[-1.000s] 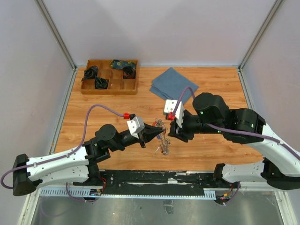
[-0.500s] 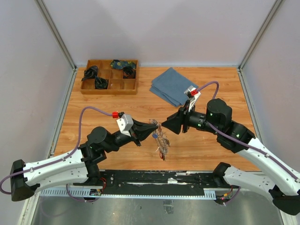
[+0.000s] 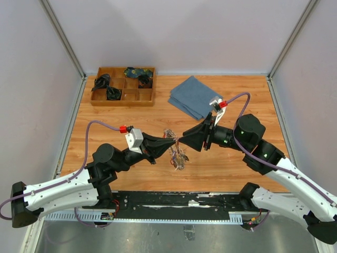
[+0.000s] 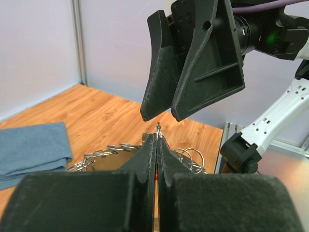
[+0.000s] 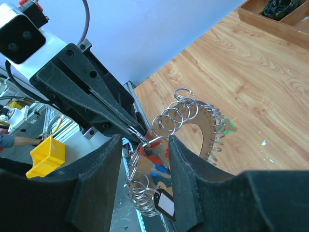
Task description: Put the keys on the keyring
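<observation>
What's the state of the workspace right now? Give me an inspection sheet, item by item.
Surface: wooden table, plank grain.
Job's things: keyring crowded with keys, held in the air between the arms.
Clutter: wooden tray holding dark items, far left; folded blue cloth beside it.
Grippers: left gripper shut on the keyring; right gripper open, fingers either side of a ring.
Cables: purple cables loop off both wrists.
Surroundings: grey walls on three sides.

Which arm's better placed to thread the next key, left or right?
Right, probably. The left gripper is shut on the keyring, holding it off the table. The right gripper is open, straddling the ring beside the left's tips, free to work there.
</observation>
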### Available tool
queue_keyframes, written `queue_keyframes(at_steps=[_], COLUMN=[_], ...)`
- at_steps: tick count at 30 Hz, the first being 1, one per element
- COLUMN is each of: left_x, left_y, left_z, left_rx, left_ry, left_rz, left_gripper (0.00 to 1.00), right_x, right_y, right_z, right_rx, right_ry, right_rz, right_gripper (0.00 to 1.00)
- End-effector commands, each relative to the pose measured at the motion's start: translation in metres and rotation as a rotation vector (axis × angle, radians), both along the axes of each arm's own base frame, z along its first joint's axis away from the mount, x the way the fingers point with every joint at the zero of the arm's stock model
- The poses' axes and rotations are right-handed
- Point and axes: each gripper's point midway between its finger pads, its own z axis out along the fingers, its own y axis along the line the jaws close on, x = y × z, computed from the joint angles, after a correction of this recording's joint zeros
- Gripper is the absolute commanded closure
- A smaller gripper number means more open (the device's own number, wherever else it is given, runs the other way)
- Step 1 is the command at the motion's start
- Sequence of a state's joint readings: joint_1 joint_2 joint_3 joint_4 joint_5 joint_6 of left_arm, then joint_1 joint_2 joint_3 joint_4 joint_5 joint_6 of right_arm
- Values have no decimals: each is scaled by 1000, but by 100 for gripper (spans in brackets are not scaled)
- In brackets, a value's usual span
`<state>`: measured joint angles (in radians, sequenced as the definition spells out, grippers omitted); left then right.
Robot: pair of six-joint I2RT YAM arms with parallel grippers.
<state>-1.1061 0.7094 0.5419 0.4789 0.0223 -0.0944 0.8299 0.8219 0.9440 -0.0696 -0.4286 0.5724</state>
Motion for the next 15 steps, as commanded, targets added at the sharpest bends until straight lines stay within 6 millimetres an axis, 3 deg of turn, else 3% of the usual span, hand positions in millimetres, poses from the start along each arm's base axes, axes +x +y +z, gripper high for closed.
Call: queue_keyframes(at_steps=[1,15], left_x=[-5,-5], left_y=[10,11], left_z=[37,40], left_rx=[-112,-120], left_ry=[-56,-62], left_rz=[-7,-5], left_gripper=[99,99], right_x=[-1,-3], right_y=[2,7], right_z=[10,2], right_rx=[50,37], right_ry=[-15,13], right_rz=[21,53], right_gripper=[57,73])
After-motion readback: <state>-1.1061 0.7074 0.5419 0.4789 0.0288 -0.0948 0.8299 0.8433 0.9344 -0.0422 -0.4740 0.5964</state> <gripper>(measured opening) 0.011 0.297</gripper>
